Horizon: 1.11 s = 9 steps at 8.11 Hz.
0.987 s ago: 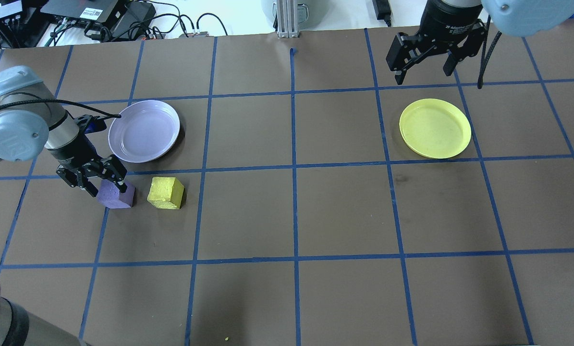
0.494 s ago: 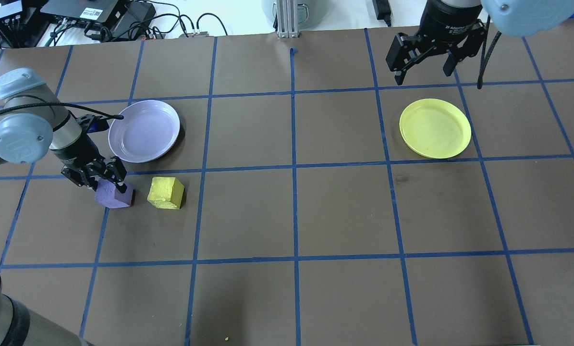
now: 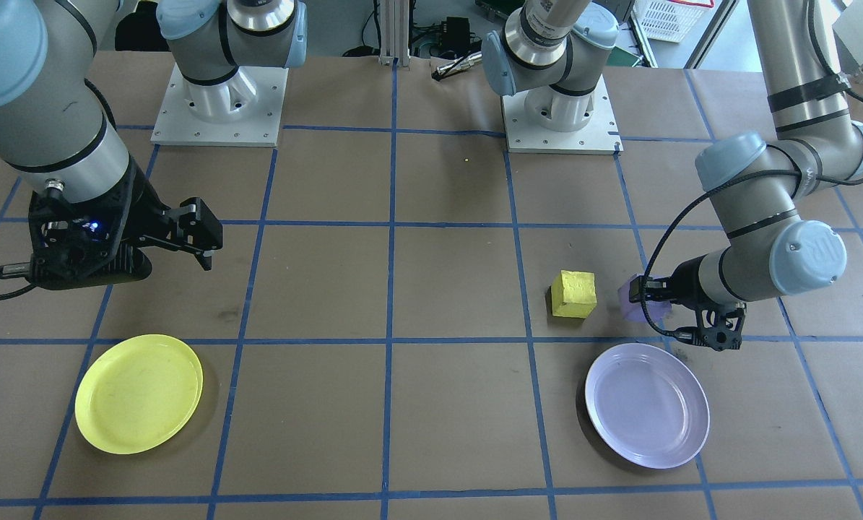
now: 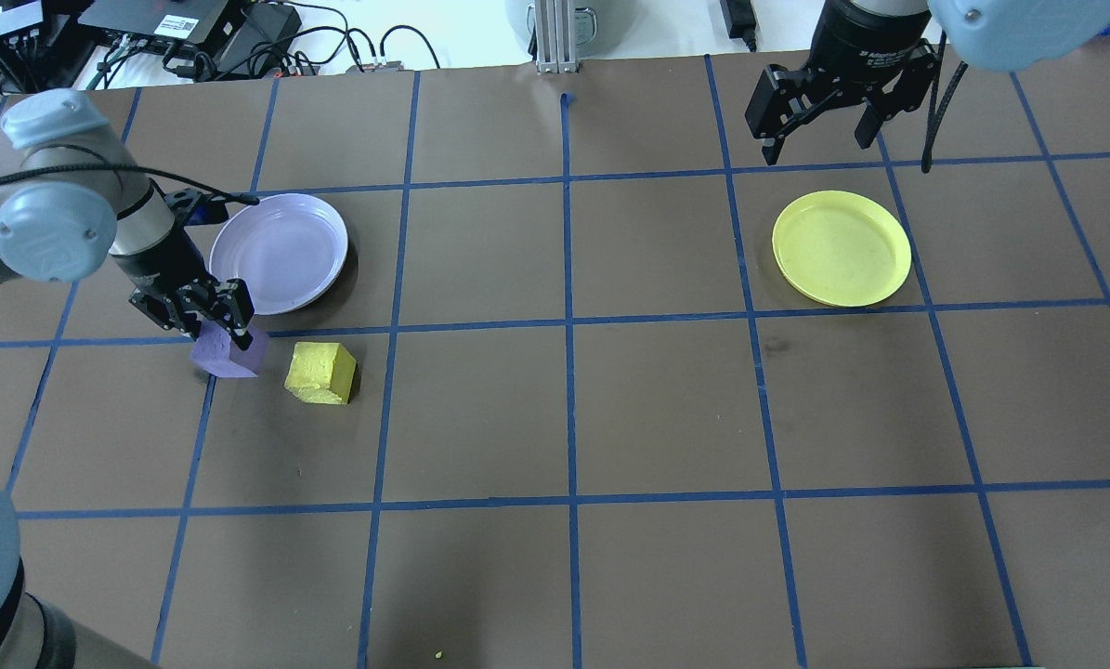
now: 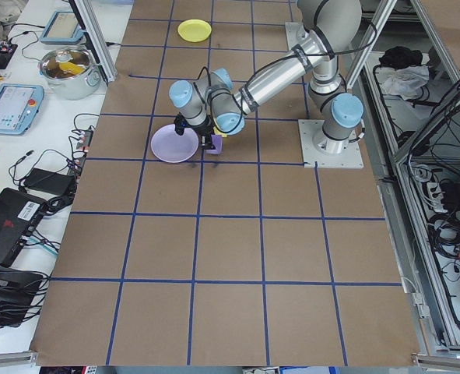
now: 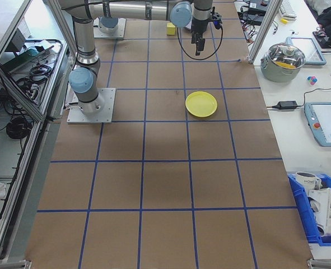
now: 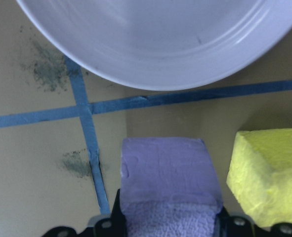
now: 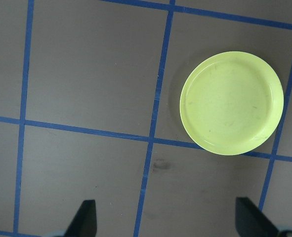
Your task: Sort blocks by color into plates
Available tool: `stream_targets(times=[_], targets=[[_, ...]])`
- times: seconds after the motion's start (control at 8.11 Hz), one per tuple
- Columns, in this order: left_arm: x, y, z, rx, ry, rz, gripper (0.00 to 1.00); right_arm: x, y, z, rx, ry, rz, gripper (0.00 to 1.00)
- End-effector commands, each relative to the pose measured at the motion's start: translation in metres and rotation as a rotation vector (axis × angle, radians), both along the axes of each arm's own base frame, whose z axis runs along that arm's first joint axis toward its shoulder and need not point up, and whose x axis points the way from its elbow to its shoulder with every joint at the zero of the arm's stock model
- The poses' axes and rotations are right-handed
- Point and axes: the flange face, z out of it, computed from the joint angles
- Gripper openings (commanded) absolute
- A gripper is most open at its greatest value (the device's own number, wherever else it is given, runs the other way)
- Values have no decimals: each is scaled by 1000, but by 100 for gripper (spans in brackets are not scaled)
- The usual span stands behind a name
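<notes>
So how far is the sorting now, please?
Nothing is sorted yet: the lavender plate and the yellow plate hold no blocks. In hand: the left end effector grips the purple block beside the lavender plate. Left: placing it, then the yellow block. The right end effector hangs open.

The rough-faced light purple cube (image 4: 229, 352) and bright yellow cube (image 4: 320, 372) match the glossy pale lavender round plate (image 4: 279, 252) and yellow round plate (image 4: 842, 247). The table (image 4: 666, 409) is brown, gridded with blue tape lines. Both hands are black, the arms grey with pale blue caps.
</notes>
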Motion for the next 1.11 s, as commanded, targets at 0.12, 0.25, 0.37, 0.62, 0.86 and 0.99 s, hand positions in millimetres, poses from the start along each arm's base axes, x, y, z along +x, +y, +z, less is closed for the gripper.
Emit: stream_targets(times=[0.12,0.25,0.37,0.62,0.86,0.99], targets=[[-20,-88,80,-15,-9,-85,20,0,-3,1,-21,-4,0,100],[-14,-116,65,-21,-4,-102,20,0,-3,1,-21,-2,0,100],[-14,-135,46,-24,-4,-110,20,0,-3,1,-21,-1,0,100],[-17,-139,39,-29,-11,-113,22,0,-3,1,-21,2,0,100],[-13,-152,41,-162,-61,-112,54,-1,-3,1,-21,5,-2,100],[-14,-149,35,-157,-58,-106,56,-2,-3,1,-21,2,-3,100]])
